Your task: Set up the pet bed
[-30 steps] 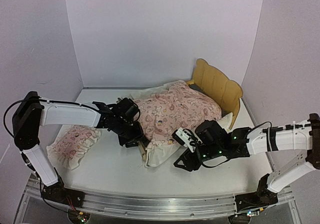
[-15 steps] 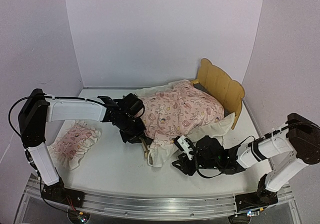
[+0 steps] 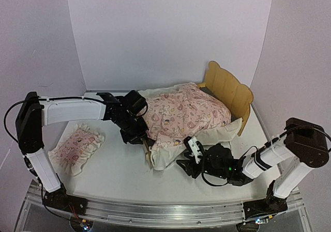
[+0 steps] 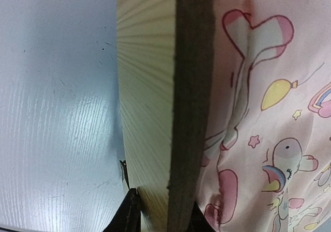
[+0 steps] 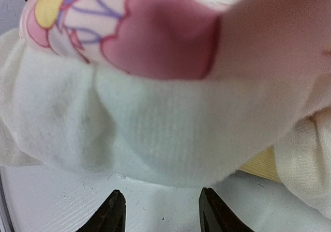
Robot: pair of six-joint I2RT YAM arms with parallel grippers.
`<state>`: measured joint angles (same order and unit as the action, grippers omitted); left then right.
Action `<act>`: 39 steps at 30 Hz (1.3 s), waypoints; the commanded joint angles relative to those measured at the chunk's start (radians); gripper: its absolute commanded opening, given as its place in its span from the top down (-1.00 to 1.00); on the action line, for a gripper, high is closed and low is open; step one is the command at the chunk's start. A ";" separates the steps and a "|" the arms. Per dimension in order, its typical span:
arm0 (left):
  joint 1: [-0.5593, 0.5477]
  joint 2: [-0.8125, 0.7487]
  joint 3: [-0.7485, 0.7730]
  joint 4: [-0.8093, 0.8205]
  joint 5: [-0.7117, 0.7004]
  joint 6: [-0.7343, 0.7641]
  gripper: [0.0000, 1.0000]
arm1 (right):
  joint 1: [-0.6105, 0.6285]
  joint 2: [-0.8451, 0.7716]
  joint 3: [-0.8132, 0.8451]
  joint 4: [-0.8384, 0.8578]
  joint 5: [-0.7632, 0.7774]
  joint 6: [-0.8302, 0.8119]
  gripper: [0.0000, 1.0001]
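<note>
The pet bed's wavy plywood headboard point(image 3: 227, 90) stands at the back right. A pink patterned blanket point(image 3: 186, 110) with a white ruffle lies heaped over the frame and hides the mattress. My left gripper point(image 3: 140, 137) is at the bed's near left end. In the left wrist view it point(image 4: 161, 217) is shut across a plywood panel point(image 4: 145, 113) with a dark edge point(image 4: 194, 87), the blanket point(image 4: 269, 139) just beside. My right gripper point(image 3: 189, 162) is low over the table, open point(image 5: 163, 211), with nothing between its fingers, right in front of the white ruffle point(image 5: 155, 134).
A small pink ruffled pillow point(image 3: 77, 147) lies on the white table at the left, apart from the bed. White walls enclose the table on three sides. A strip of plywood point(image 5: 261, 165) shows under the ruffle.
The left gripper has closed on the bed's panel. The right arm has moved a little lower over the table, its gripper now facing the ruffle.
</note>
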<state>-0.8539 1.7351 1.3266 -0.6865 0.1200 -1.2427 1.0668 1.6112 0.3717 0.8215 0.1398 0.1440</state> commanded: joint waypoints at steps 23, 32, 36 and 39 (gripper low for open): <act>0.015 -0.165 0.238 0.203 0.020 0.062 1.00 | 0.098 0.484 0.242 0.511 0.217 -0.065 0.17; 0.018 -0.154 0.252 0.205 0.037 0.051 1.00 | 0.117 0.602 0.364 0.552 0.334 -0.108 0.13; 0.018 -0.160 0.245 0.205 0.037 0.050 1.00 | 0.117 0.642 0.418 0.566 0.347 -0.136 0.28; 0.019 -0.172 0.234 0.205 0.026 0.052 1.00 | 0.117 0.662 0.435 0.569 0.343 -0.136 0.60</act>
<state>-0.8364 1.7210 1.4273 -0.8204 0.0937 -1.2030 1.1809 2.2456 0.7631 1.3258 0.4473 0.0265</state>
